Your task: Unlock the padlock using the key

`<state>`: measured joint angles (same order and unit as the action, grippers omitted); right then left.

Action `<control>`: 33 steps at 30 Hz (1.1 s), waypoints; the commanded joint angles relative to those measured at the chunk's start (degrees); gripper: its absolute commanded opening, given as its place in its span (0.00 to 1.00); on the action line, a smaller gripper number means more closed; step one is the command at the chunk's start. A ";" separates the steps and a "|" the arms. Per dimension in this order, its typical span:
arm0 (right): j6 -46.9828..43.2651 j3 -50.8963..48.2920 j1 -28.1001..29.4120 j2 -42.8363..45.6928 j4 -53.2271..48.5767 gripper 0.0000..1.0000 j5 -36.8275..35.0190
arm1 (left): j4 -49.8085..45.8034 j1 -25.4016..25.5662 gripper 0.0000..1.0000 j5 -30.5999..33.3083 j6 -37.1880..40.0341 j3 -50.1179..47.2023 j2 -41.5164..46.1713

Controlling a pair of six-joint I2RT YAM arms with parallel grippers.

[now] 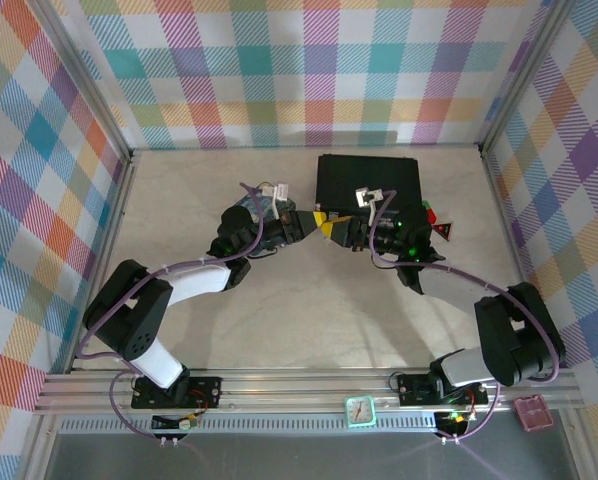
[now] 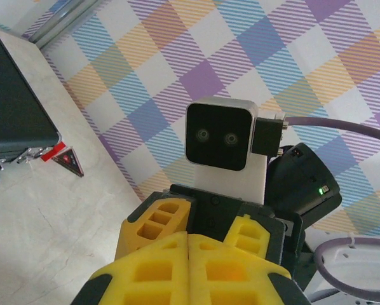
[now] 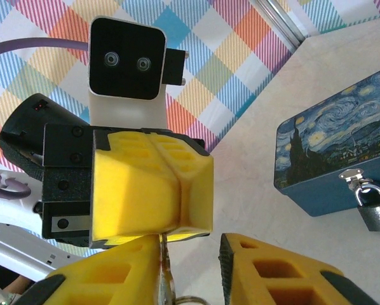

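So, from the top camera, the left end effector (image 1: pixel 324 226) and right end effector (image 1: pixel 351 232) are seen tip to tip above the bench (image 1: pixel 309 320). The blue tin (image 1: pixel 251 207) sits just left of that spot, under the left wrist, so the left arm is judged the nearer one.

At the left wrist, its yellow pads (image 2: pixel 189 267) are seen pressed together.

At the right wrist, the key (image 3: pixel 164 264) is seen poking out of that closed seam, apparently pinched there. Its long axis runs between the spread fingers of the right one (image 3: pixel 190 244). The padlock (image 3: pixel 374 210) hangs off the tin's front, well off to the right.
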<state>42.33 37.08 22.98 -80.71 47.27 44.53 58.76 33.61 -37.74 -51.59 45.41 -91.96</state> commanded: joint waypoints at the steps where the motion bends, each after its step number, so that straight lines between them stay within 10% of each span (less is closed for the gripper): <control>1: 2.14 -0.81 0.70 -1.03 5.32 0.32 0.23 | 3.12 0.58 0.00 1.09 -0.07 -0.69 1.79; 24: -0.16 -3.84 1.36 4.69 -1.78 0.28 -5.71 | 3.39 0.58 0.00 2.40 0.14 -1.32 2.49; 33: -0.06 -0.87 1.28 1.66 -4.41 0.00 -4.07 | 5.79 0.41 0.00 2.75 -1.18 -2.22 2.02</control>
<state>42.83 34.41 24.14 -77.56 44.86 40.21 58.81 33.67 -34.57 -51.66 44.21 -91.37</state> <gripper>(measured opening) 0.064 0.054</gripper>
